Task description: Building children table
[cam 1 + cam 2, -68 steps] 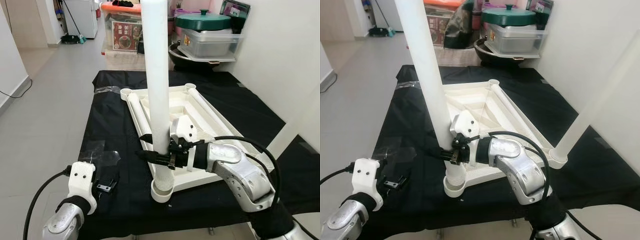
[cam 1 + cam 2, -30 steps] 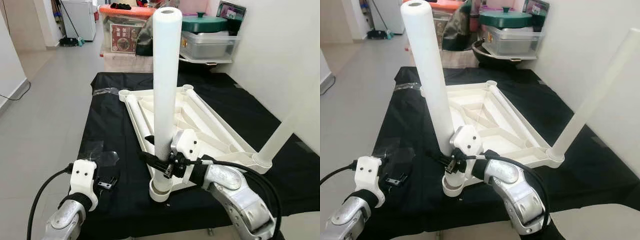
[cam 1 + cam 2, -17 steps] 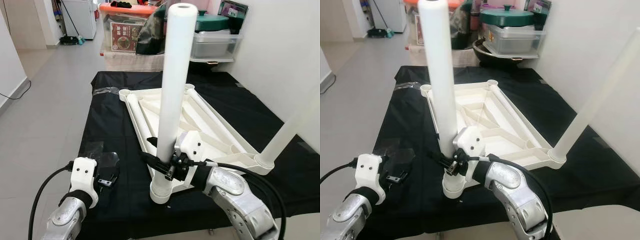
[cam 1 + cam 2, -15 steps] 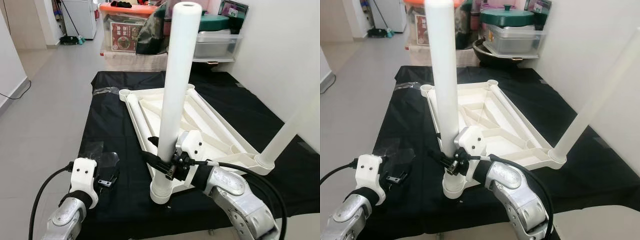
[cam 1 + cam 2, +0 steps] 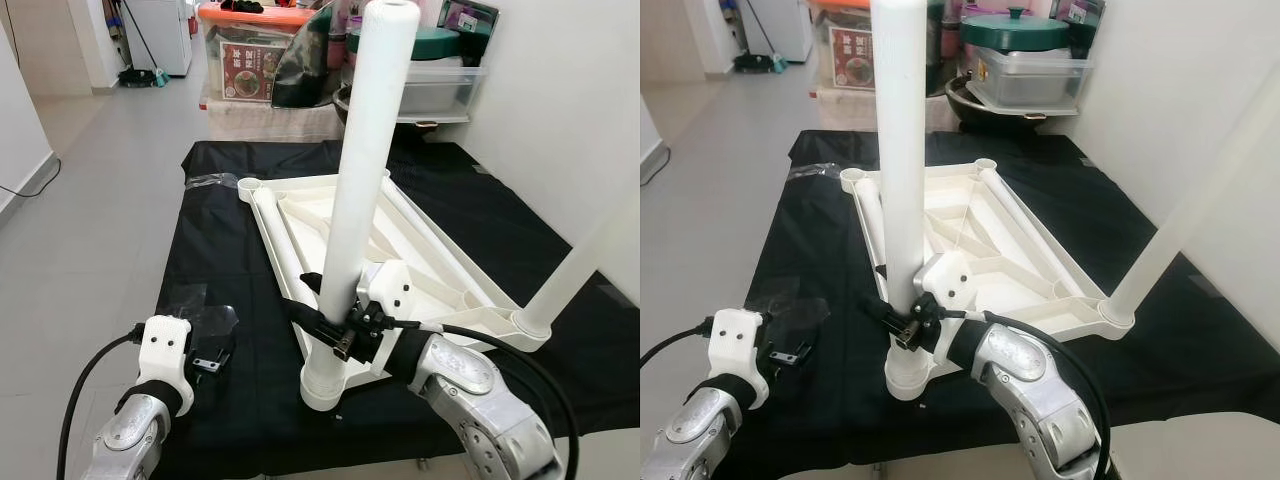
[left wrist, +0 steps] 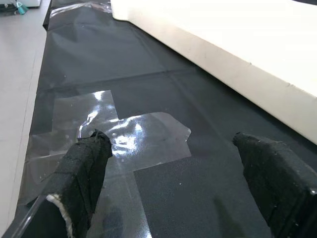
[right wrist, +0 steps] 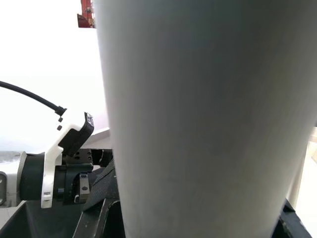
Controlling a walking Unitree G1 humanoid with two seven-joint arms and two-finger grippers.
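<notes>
The white child's table top (image 5: pixel 420 240) lies upside down on a black cloth. A long white leg (image 5: pixel 365 180) stands in the near left corner socket (image 5: pixel 322 385), leaning slightly right. My right gripper (image 5: pixel 318 305) is shut on this leg just above the socket; in the right wrist view the leg (image 7: pixel 208 124) looms close. A second white leg (image 5: pixel 575 270) rises from the near right corner. My left gripper (image 6: pixel 181 163) hovers open and empty over clear plastic film (image 6: pixel 129 139), left of the table top.
The black cloth (image 5: pixel 220 230) covers a low platform with bare floor to its left. Storage boxes (image 5: pixel 250 70) and a green-lidded pot (image 5: pixel 430 42) stand behind it. A white wall (image 5: pixel 560 110) runs close along the right.
The top of the held leg has swung to the right, from a left lean to a slight right lean. My right gripper stays clamped on it; the left gripper has barely moved.
</notes>
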